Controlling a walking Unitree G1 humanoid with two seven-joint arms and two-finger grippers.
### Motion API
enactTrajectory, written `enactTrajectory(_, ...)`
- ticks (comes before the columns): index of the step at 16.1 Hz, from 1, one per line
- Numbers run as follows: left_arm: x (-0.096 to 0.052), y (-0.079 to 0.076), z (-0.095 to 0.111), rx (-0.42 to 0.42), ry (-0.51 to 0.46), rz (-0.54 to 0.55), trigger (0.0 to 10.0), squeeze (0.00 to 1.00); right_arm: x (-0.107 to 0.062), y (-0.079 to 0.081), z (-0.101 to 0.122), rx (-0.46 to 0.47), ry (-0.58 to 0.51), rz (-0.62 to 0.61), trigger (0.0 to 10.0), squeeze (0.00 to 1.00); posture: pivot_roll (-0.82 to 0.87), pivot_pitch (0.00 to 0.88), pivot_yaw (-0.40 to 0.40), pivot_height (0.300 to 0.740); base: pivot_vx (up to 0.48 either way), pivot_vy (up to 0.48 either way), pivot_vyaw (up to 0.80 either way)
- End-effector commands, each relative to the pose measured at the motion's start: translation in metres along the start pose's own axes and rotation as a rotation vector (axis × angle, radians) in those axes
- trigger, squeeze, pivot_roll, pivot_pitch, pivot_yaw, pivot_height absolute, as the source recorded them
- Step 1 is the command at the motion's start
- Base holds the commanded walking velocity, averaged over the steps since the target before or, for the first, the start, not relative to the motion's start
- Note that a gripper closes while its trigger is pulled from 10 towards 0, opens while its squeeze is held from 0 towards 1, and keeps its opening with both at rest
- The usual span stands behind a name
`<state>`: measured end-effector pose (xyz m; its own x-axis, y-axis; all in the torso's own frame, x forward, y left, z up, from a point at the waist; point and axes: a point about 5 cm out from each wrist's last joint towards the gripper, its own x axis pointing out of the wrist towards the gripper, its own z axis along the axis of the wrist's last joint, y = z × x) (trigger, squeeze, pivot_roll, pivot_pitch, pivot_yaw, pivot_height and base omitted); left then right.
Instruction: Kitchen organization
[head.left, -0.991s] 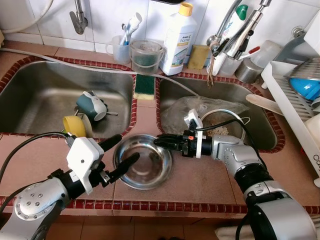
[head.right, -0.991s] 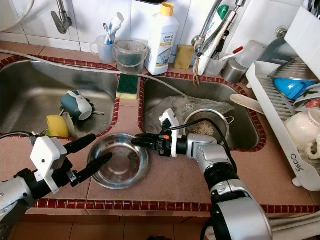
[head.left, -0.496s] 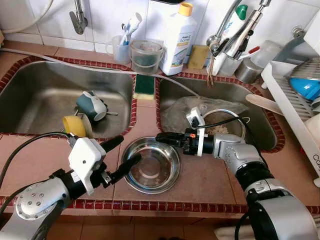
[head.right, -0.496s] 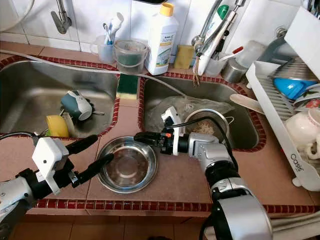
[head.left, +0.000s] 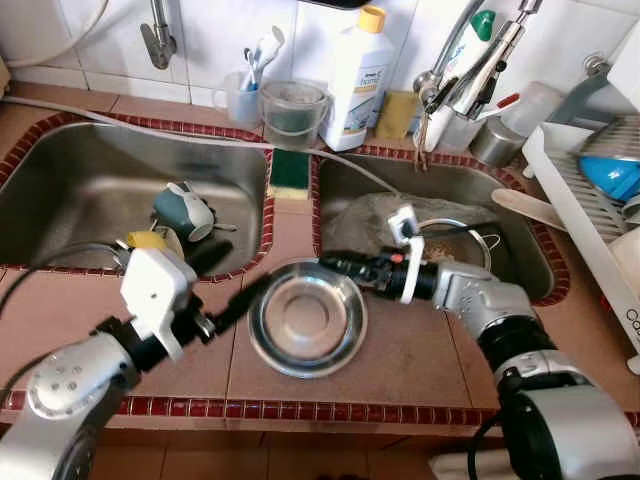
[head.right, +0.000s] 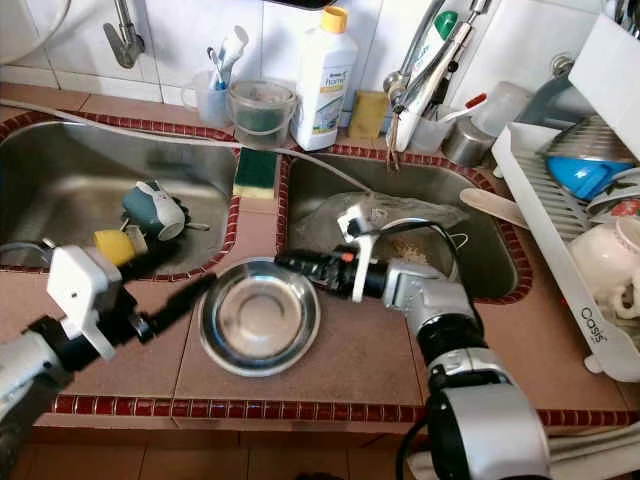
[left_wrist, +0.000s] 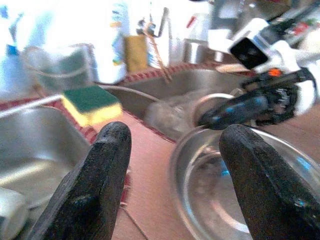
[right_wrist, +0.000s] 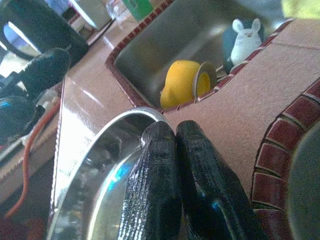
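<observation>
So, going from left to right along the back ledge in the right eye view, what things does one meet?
Clear cup with toothbrushes → clear plastic tub → white detergent bottle with yellow cap → yellow sponge → chrome tap → small steel cup.

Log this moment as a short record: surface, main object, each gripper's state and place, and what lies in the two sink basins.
surface: tiled counter in front of a double sink
main object: steel bowl, far rim tipped up off the counter
right gripper: fingers shut on the bowl's far rim
left gripper: fingers open, just left of the bowl, not touching it
left basin: bunny mug on its side, yellow cup near the front edge
right basin: metal strainer, crumpled plastic bag
divider: green-and-yellow sponge
</observation>
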<state>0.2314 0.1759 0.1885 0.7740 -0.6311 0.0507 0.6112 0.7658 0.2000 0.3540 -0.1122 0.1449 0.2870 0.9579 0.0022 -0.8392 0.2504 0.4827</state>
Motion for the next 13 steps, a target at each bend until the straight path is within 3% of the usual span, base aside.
enactTrajectory(1, 0.000, 0.001, 0.001, 0.008, -0.003, 0.003, 10.0, 0.00, -0.007, -0.002, 0.007, 0.014, -0.029, -0.007, 0.0, 0.00, -0.06, 0.120, -0.160, 0.740, 0.000, 0.000, 0.00)
enactTrajectory(5, 0.000, 0.000, 0.000, 0.006, -0.002, 0.005, 10.0, 0.00, -0.006, -0.003, -0.007, -0.060, 0.075, -0.021, 0.0, 0.00, -0.06, 0.122, -0.161, 0.740, 0.000, 0.000, 0.00)
enactTrajectory(6, 0.000, 0.000, 0.000, 0.007, -0.002, 0.007, 10.0, 0.00, -0.006, -0.003, -0.011, -0.062, 0.098, -0.023, 7.3, 0.00, -0.06, 0.124, -0.161, 0.740, 0.000, 0.000, 0.00)
enactTrajectory(7, 0.000, 0.000, 0.000, 0.007, -0.002, 0.008, 10.0, 0.00, -0.007, -0.004, -0.013, -0.066, 0.118, -0.035, 10.0, 0.00, -0.06, 0.127, -0.163, 0.740, 0.000, 0.000, 0.00)
enactTrajectory(8, 0.000, 0.000, 0.000, 0.006, -0.001, 0.008, 10.0, 0.00, -0.008, -0.005, -0.016, -0.067, 0.143, -0.045, 10.0, 1.00, -0.06, 0.129, -0.163, 0.740, 0.000, 0.000, 0.00)
enactTrajectory(13, -0.002, 0.000, 0.000, 0.003, 0.000, 0.013, 10.0, 0.00, -0.011, -0.003, -0.017, -0.051, 0.175, 0.009, 10.0, 1.00, -0.05, 0.135, -0.165, 0.740, 0.000, 0.000, 0.00)
